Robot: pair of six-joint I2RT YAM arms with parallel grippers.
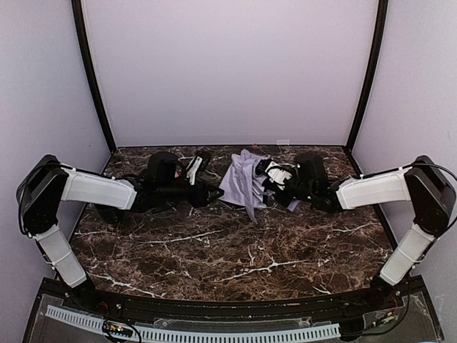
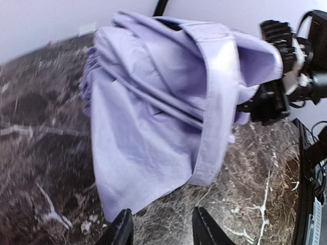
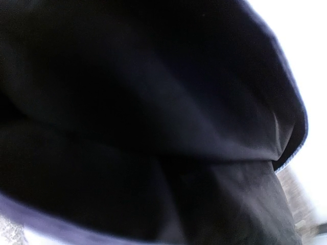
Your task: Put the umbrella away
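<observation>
**Umbrella (image 1: 244, 180) in the far middle of the table (image 1: 214, 264), gripped from the right**

The umbrella is half folded. Its pale lavender cloth is bunched into a loose heap, and one narrow tail of cloth hangs toward the near side. It is in the far part of the dark marble table, about in the middle between left and right.

The left gripper (image 1: 213, 193) is just beside the left side of the cloth. In the left wrist view its two fingers (image 2: 121, 230) stand apart at the bottom edge. Only the marble shows between them, so this gripper is released and holds nothing. The cloth is just in front of them, with long folds and a wide hem that runs from top to bottom.

The right gripper (image 1: 273, 179) is at the right end of the umbrella. In the left wrist view its black parts are on both sides of the bunched cloth there, so it looks clenched on the umbrella. Its own camera shows almost only the black inner side of the cloth, very close, with a thin lavender edge. Its fingers cannot be seen there.
</observation>
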